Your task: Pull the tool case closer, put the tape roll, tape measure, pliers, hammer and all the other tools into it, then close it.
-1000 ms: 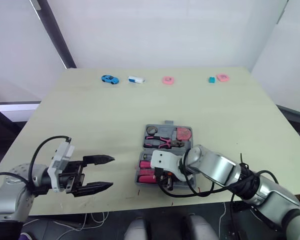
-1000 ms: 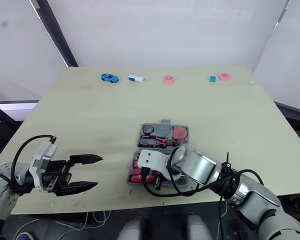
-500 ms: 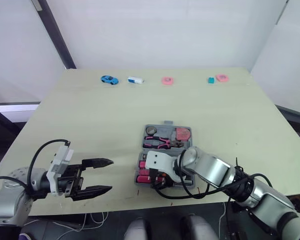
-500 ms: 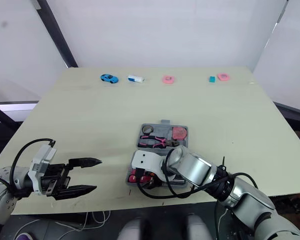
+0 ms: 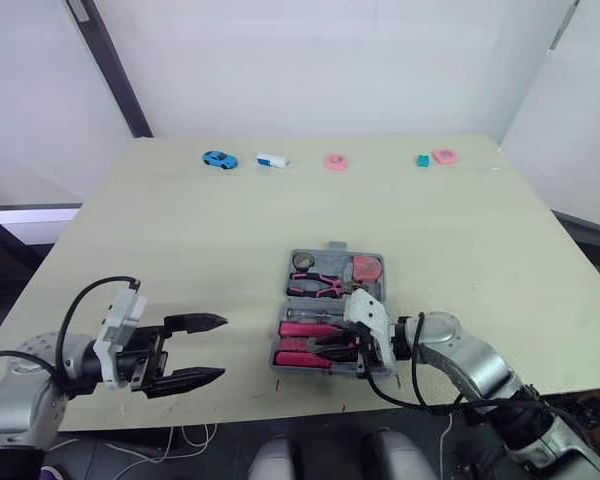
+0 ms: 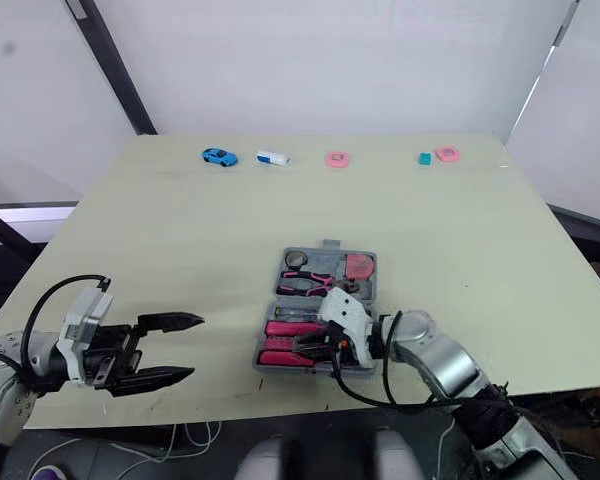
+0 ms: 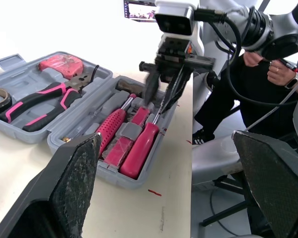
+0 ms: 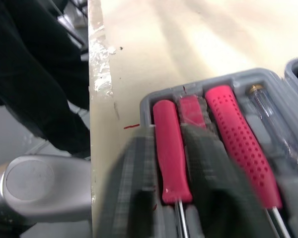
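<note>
Showing the packing step near its end: the tool case lies open by the front edge of the table, tools seated. We see the right gripper, fingers nearly closed, over the red screwdriver handles; the left gripper hovers open near the front-left corner. Next, we judge, the right gripper must withdraw before the lid folds shut.

Both arms are sporting shiny silver-grey rounded shells, L arm and R arm alike. Each wrist is wearing a boxy white cam block w/ a thin blk cable looping out behind it. L gripper is showing two long tapered blk fingers w/ rough grainy pads. R gripper is rocking the same blk pair under its own white block.
</note>
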Tool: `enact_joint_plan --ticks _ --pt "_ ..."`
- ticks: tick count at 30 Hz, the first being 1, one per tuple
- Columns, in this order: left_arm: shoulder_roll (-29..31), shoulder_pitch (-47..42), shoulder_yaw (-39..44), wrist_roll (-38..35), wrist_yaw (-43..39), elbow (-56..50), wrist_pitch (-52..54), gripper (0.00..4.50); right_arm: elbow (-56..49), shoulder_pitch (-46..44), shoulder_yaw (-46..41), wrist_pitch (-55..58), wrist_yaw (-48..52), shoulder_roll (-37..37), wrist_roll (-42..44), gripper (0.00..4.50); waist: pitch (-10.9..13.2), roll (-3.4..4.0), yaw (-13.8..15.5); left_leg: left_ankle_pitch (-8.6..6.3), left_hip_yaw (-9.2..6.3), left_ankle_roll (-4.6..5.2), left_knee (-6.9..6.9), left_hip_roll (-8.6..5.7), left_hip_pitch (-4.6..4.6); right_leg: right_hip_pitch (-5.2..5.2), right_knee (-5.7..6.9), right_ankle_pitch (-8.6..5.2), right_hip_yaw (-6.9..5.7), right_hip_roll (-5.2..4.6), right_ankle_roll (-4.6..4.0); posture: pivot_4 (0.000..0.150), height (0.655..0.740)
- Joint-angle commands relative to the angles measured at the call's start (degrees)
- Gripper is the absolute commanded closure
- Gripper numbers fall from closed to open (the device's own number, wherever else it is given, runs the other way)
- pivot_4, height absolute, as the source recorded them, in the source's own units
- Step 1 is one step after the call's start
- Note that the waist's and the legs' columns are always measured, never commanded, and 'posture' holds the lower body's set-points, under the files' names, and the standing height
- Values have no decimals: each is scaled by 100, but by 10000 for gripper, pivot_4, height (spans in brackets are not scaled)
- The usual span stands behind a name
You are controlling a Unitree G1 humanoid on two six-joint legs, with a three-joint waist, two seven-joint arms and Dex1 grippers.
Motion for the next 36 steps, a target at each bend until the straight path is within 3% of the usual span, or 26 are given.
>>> enact_joint_plan --ticks 1,13,19,24,28,36 --pt "-47 21 42 -17 -324 -28 -133 0 118 36 -62 -430 -36 133 -162 44311 0 0 0 0 0 0 0 0 0 0 0 0 0 0 0 1500 7400" --pt "-218 50 34 40 -272 72 -256 0 1808 147 761 -1524 111 52 -1553 44311 -7 -3 -8 0 4 0 0 0 24 18 -1 -7 4 1 -11 1500 7400" --pt "-283 70 54 48 -215 96 -256 0 1948 154 686 -1614 235 2 -1601 44311 -27 -9 -4 -1 6 -1 -9 8 127 106 -5 -29 6 4 -6 1500 7400" --pt "-376 109 24 83 -163 101 -299 0 2229 140 964 -1561 254 -72 -1989 44311 -66 -6 1 -1 9 -1 -8 8 128 106 -5 -27 9 1 -9 1500 7400" --pt "-451 94 25 102 -101 105 -322 0 2249 237 807 -1691 223 85 -1863 44311 -117 -4 0 -1 8 -1 -14 8 132 107 -5 -27 8 3 -18 1500 7400" --pt "-738 105 170 141 446 142 -223 0 853 585 -762 -1832 259 356 -277 44311 -103 -16 35 -1 5 -1 -13 -2 114 105 -10 -26 8 -19 -18 1500 7400"
